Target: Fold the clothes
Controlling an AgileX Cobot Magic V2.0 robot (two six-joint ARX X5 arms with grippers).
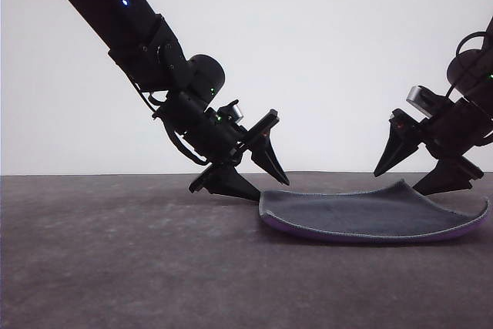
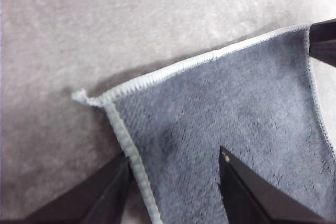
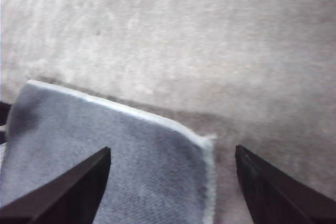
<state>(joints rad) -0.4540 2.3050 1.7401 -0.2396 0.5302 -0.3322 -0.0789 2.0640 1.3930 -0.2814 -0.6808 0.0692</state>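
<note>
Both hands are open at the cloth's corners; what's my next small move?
Probably close both hands. The left hand straddles the cloth's edge near one corner, and the right hand straddles the other corner; neither grips yet.

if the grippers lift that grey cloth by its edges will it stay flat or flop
Likely flop: the cloth looks thin and soft, and its far edge already curls up off the table. It probably weighs little. The nappy weave and stitched edging should give the open left gripper and right gripper decent purchase.
</note>
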